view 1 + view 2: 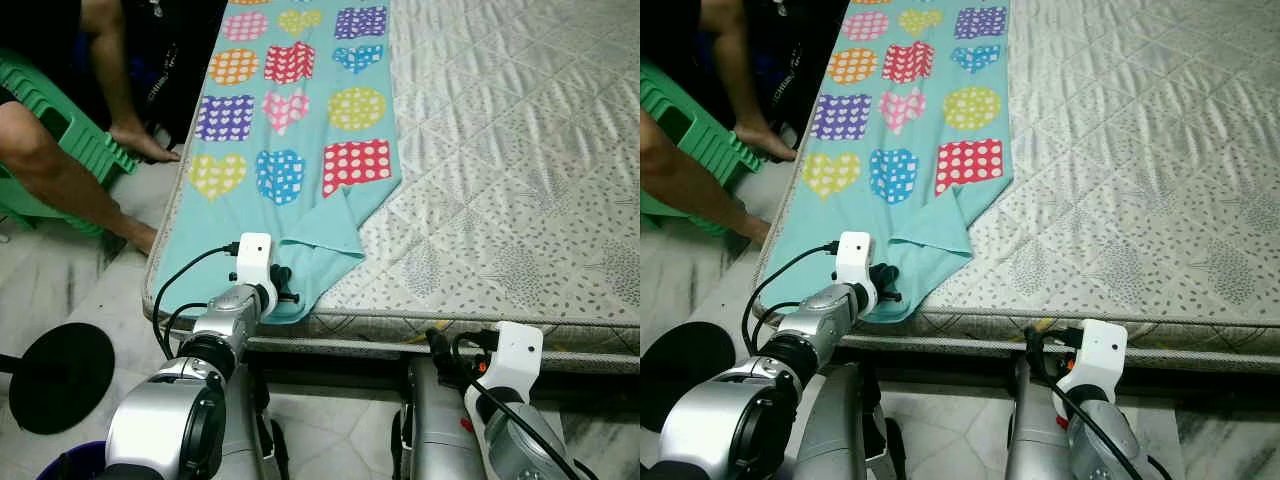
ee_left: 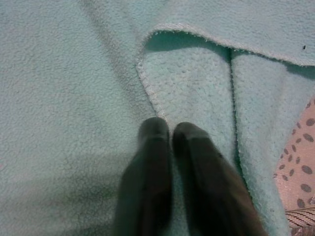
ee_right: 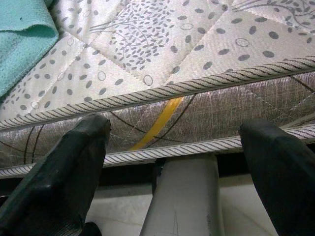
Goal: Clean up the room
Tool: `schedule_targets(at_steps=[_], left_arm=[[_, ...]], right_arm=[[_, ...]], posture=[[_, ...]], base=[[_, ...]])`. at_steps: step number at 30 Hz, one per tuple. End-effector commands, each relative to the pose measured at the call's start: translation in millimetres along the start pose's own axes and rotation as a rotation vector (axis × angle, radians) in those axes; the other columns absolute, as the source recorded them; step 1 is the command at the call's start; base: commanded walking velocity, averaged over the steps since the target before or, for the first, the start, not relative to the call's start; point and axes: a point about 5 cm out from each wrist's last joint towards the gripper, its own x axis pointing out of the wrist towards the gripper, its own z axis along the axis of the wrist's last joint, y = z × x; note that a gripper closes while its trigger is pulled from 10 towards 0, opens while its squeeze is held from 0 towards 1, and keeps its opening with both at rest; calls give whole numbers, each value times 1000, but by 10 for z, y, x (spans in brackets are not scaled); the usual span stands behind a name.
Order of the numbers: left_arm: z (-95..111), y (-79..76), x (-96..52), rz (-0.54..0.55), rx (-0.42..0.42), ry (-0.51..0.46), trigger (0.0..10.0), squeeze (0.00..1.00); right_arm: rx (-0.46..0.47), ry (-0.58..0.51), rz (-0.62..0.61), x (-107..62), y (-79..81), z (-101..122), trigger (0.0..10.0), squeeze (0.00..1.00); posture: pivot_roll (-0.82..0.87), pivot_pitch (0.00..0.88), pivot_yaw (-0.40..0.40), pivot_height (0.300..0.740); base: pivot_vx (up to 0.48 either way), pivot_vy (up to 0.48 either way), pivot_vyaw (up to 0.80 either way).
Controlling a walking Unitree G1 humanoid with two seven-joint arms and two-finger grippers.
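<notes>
Turquoise fleece blanket (image 1: pixel 290 110) with rows of bright polka-dot hearts, squares and circles is spread along the left side of a white quilted mattress (image 1: pixel 520 150) dotted with grey leaves, and its near end is folded over in a loose flap right by the mattress edge. The robot's left gripper (image 2: pixel 170 130) sits on that near corner of the blanket, two black fingers pressed together with the stitched hem of the fold running straight up to their tips; can't tell whether any fabric is really pinched between them. The right gripper (image 3: pixel 174 142) is down in front of the mattress's side, fingers spread wide apart, pointing at the striped piping and a yellow stripe on the mattress wall, touching nothing. Off the left edge of the bed a person's bare legs (image 1: pixel 60 170) rest on the pale floor beside a green plastic stool (image 1: pixel 70 130), and a round black base (image 1: pixel 55 375) sits on the floor near the left arm.
</notes>
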Motion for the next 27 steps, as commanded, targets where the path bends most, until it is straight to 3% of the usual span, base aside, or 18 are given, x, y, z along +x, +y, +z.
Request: schedule_targets(at_steps=[1,13,15,19,20,21,22,27], left_arm=[[-55,60,-16,17,2,32,0,0],[-104,58,-22,20,5,38,0,0],[-73,45,-15,20,11,25,10000,0],[-37,39,-11,32,-8,4,10000,0],[-30,33,-11,21,-36,-11,10000,612],[-30,33,-11,21,-36,-11,10000,612],[-42,38,-16,16,-47,-14,10000,1000],[-64,60,-23,24,-37,-9,10000,1000]], right_arm=[[7,14,-11,-21,-4,-36,10000,0],[4,15,-9,-29,-4,-41,10000,0],[5,16,-9,-30,-3,-46,10000,0],[8,17,-7,-29,-1,-50,10000,0],[8,18,-7,-28,0,-50,10000,0],[8,18,-7,-28,0,-50,10000,0],[8,18,-6,-26,1,-51,10000,0],[8,17,-6,-24,2,-49,10000,0]], posture=[[-222,243,124,586],[-227,237,124,586],[-225,235,126,586],[-223,233,125,586],[-223,232,125,586],[-223,232,125,586],[-224,231,124,586],[-229,232,127,586]], base=[[0,0,0],[0,0,0],[0,0,0],[0,0,0],[0,0,0],[0,0,0],[0,0,0],[0,0,0]])
